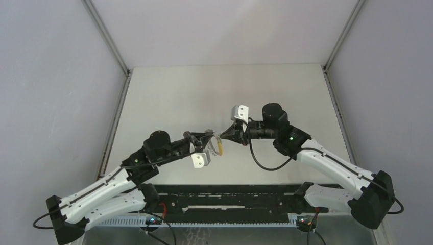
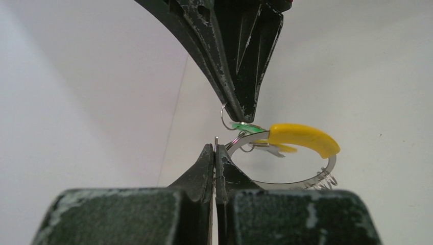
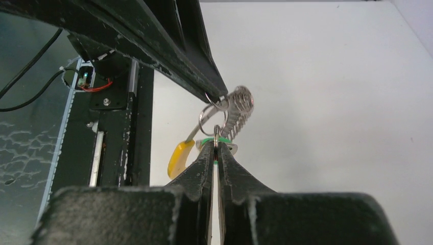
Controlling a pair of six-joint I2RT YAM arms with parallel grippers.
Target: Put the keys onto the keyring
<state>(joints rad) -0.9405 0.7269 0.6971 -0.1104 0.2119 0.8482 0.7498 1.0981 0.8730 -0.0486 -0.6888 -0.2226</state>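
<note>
As L hand (image 2: 215, 149) pinches keyring (image 2: 332, 164), table (image 1: 204, 87) edges lie far.

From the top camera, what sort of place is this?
Probably a lab robot test cell: plain white enclosure walls, a bare pale tabletop, and two white-and-black arms on a black base rail.

We note a pale grey, matte worktop (image 1: 204, 92). Plain light-grey walls close it in on three sides: back wall (image 1: 224, 25), left wall (image 1: 46, 92), right wall (image 1: 393, 76). Thin metal strips (image 1: 107, 38) run up the corners. We find the light even and soft, with faint shadows. A black rail (image 1: 230, 196) lies along the near edge.
</note>
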